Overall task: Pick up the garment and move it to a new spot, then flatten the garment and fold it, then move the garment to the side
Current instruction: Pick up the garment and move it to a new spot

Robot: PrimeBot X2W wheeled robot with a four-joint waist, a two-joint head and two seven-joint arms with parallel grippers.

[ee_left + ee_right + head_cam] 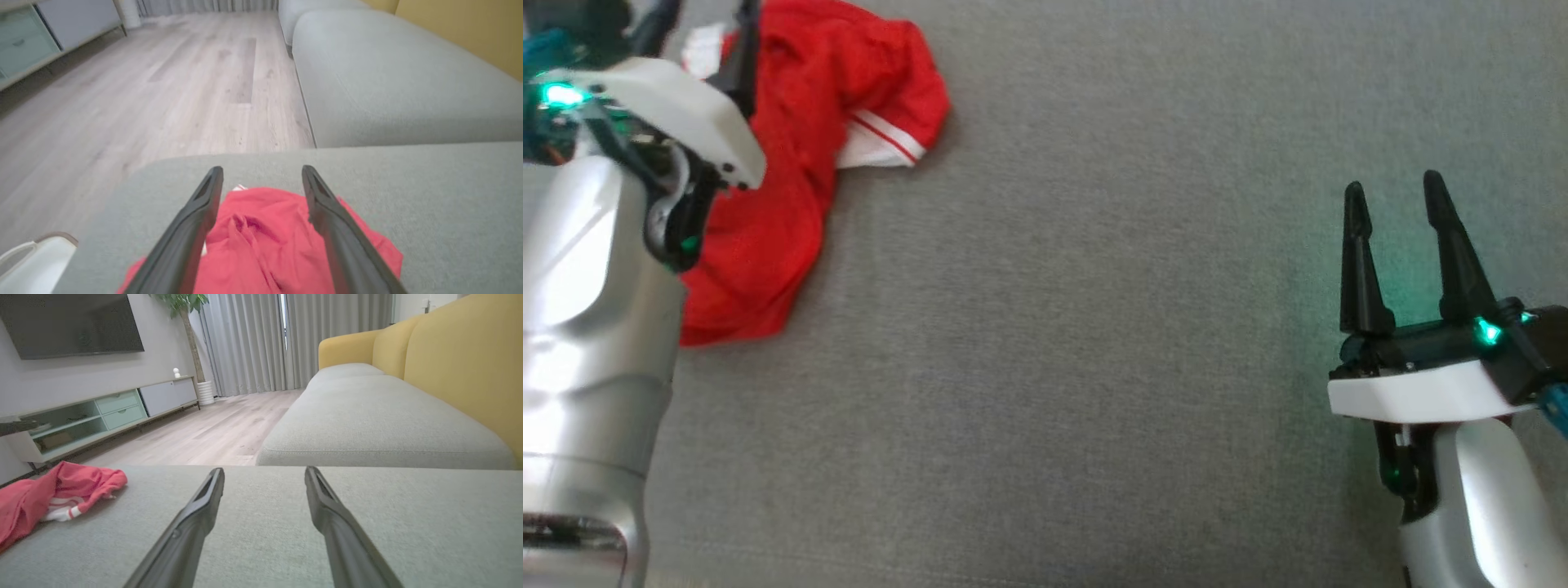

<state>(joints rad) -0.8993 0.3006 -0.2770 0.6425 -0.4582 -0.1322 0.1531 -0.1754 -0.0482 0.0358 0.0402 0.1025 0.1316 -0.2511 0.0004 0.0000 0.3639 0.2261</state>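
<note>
Garment (792, 188) is crumpled at the far left of the grey cushion (1094, 327), long axis roughly near-to-far. Left end effector (262, 169) sits right over it, jaws wide, fingers straddling the red cloth, nothing gripped. Right end effector (1394, 184) is also wide and empty, well apart at near right. Left arm's pick, I'd say: straight down, then close.

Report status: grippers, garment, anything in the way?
Left gripper open, poised over red garment, not closed on it. Right gripper open, holding nothing, over grey cushion. Garment crumpled, not yet flattened. Nothing seen in the way.
</note>
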